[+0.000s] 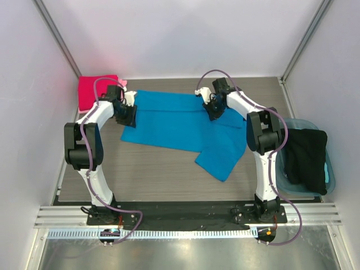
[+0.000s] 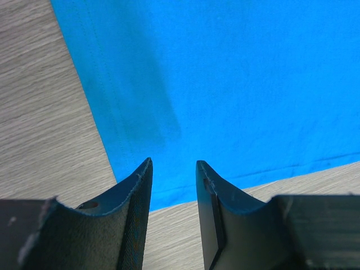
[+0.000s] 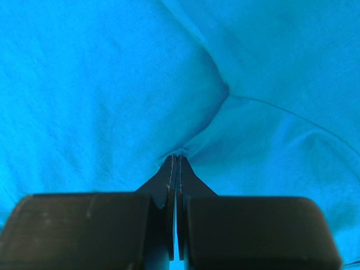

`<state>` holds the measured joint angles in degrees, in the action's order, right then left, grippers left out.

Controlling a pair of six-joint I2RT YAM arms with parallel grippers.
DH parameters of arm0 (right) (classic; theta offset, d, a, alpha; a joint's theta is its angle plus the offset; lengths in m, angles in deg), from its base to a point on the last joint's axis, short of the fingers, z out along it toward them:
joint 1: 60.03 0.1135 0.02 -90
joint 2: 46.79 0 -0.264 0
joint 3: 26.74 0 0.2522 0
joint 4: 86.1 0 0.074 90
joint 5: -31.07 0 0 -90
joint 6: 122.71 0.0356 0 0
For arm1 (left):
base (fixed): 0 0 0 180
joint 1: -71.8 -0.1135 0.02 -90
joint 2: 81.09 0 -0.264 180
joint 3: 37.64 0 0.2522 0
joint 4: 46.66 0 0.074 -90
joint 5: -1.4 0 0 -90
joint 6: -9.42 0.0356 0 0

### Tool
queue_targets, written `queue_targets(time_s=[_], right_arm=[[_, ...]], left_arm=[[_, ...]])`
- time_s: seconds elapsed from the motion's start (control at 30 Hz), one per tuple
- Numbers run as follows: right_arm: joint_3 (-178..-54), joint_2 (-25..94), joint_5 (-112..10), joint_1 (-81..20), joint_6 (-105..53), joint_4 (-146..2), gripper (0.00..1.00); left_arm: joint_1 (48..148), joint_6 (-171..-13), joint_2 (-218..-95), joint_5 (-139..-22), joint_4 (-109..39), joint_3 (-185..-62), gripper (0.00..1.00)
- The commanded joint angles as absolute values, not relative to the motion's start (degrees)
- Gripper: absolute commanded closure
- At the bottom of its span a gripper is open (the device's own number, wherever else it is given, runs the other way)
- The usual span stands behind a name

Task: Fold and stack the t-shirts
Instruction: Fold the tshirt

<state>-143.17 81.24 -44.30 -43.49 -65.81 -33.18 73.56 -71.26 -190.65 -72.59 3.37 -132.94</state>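
Bright blue cloth t-shirt point(image 1: 174, 126) spread flat mid-table, one sleeve trailing twd near right. L gripper point(image 2: 173, 163) at shirt's left edge, fingers spread apart, tips over blue hem beside bare grey wood-grain tabletop point(image 2: 39, 129). R gripper point(image 3: 176, 158) on shirt's far-right part, fingers pressed together, pinching blue cloth; creases run out from tips. Crimson red folded shirt point(image 1: 93, 93) in far left corner, pale pink cloth point(image 1: 122, 83) peeking at its right edge. Translucent blue plastic tub point(image 1: 333, 174) at right w/ black cloth point(image 1: 306, 157) draped in it.
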Motion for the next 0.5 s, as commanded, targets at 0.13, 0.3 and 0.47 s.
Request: queue_targets(time_s=[0.13,0.3,0.47], right_arm=[[-143.86,75.29,-44.52,-42.01,-64.35,-32.44,0.99],[-143.59,74.5,-44.87,-41.22,-64.17,-32.35,0.99],[-143.95,74.76,-46.01,-40.69,-64.08,-32.35,0.93]], left_arm=[[73.21,-72.23,-190.25,-72.07,1.64,-134.28,0.62],[73.21,-72.58,-190.34,-71.63,1.29,-134.37,0.63],[73.21,-73.03,-190.52,-71.28,0.94,-134.37,0.62]])
